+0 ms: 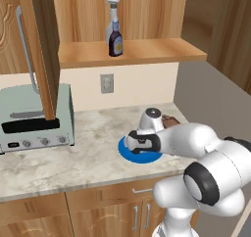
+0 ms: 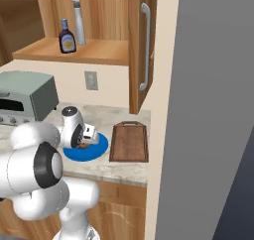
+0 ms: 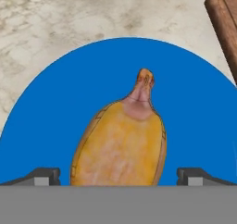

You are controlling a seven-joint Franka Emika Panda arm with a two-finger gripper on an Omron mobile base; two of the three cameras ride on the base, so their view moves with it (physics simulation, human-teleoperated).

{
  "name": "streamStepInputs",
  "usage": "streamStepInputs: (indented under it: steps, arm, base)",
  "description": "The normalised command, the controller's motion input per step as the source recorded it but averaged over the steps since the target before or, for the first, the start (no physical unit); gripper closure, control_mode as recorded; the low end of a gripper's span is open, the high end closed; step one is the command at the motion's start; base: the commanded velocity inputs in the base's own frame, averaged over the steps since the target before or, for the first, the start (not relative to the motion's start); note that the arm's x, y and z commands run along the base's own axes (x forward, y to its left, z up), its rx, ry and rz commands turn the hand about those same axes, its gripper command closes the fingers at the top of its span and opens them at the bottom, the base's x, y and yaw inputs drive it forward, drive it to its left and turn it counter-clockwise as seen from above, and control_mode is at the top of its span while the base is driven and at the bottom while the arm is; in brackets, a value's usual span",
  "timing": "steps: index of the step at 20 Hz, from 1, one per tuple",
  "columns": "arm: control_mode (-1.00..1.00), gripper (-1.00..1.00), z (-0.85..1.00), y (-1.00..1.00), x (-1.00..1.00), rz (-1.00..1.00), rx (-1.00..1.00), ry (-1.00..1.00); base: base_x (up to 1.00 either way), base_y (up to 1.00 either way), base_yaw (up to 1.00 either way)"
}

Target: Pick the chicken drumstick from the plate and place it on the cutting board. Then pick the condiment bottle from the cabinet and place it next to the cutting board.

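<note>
Two fingertips [image 3: 44, 176] flanking drumstick [image 3: 121, 144] — hand view

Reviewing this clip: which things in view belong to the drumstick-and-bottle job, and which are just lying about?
Job: drumstick on the blue plate, between the open gripper tips; cutting board beside the plate; condiment bottle on the cabinet shelf.

Lying about: grey spray bottle, toaster oven, wall outlet.

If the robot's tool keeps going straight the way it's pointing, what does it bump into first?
Most likely the chicken drumstick, lying on the blue plate between the open tool's fingertips; depth is hard to judge.
</note>
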Motion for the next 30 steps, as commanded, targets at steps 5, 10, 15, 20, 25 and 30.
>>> streamStepInputs:
  steps: [5,10,15,20,25,30]
  arm:
    - [-1.00,1.00,-0.12,0.01,0.07,0.00,0.00,0.00]
    - [-1.00,1.00,0.00,0.00,0.00,0.00,0.00,0.00]
    - [-1.00,1.00,0.01,0.00,0.00,0.00,0.00,0.00]
    - [-1.00,1.00,0.16,0.00,-0.02,0.00,0.00,0.00]
    - [-1.00,1.00,0.21,-0.04,-0.02,0.00,0.00,0.03]
    - [-1.00,1.00,0.13,-0.09,-0.01,0.00,-0.01,0.04]
  base:
    - [0.00,0.00,0.00]
    - [0.00,0.00,0.00]
    - [0.00,0.00,0.00]
    - [0.00,0.00,0.00]
    - [0.00,0.00,0.00]
    - [0.00,0.00,0.00]
